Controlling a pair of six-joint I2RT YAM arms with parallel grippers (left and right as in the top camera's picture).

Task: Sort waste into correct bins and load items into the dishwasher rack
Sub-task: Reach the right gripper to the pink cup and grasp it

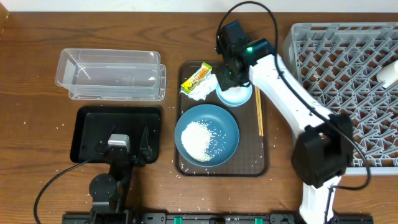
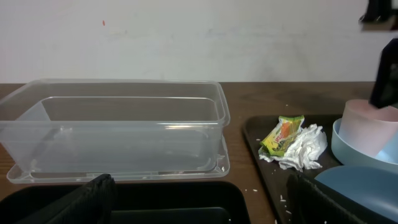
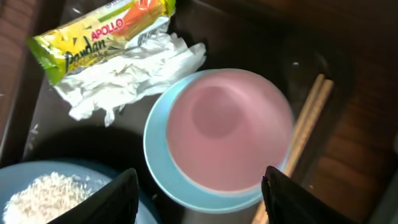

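On the brown serving tray (image 1: 264, 158) lie a yellow-green wrapper (image 1: 196, 77) on a crumpled white tissue (image 1: 203, 90), a light blue saucer (image 1: 236, 96), wooden chopsticks (image 1: 259, 115) and a blue plate (image 1: 221, 121) with a heap of rice (image 1: 199, 140). My right gripper (image 3: 199, 196) is open, above a cup that is pink inside (image 3: 230, 127) and stands on the saucer (image 3: 165, 171). The wrapper (image 3: 99, 37) and tissue (image 3: 130, 74) lie beside it. My left gripper (image 2: 199, 199) is open and empty over the black tray (image 1: 93, 124), before the clear tub (image 2: 118, 130).
The grey rack (image 1: 348, 87) stands at the right, with a white cup (image 1: 388, 73) in it. Loose rice grains are scattered on the table near the trays. The right arm reaches across from the front right over the serving tray.
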